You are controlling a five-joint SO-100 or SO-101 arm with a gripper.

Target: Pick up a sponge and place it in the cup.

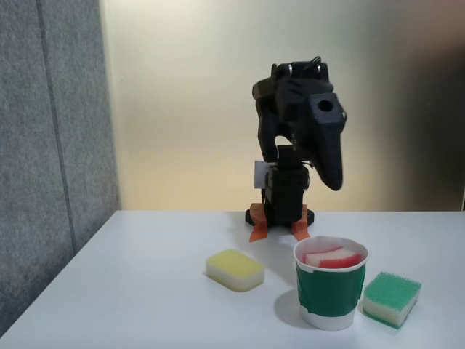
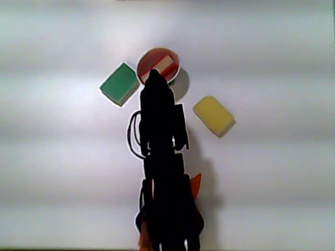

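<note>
the red-and-white sponge lay inside the green-banded paper cup, tilted, with its red layer and white layer both showing above the rolled rim. in the other view the sponge showed as red and white stripes within the cup's round mouth. the cup stood on the white table between two other sponges: the yellow sponge to its left in the fixed view and the green-topped sponge just beside it on the right. in the other view the green-topped sponge sat left of the cup and the yellow sponge right of it.

the black arm stood folded behind the cup, its gripper pointing downward above the table, apart from the cup. the gripper appeared as a dark silhouette; whether its fingers were spread or pressed together could not be told.
</note>
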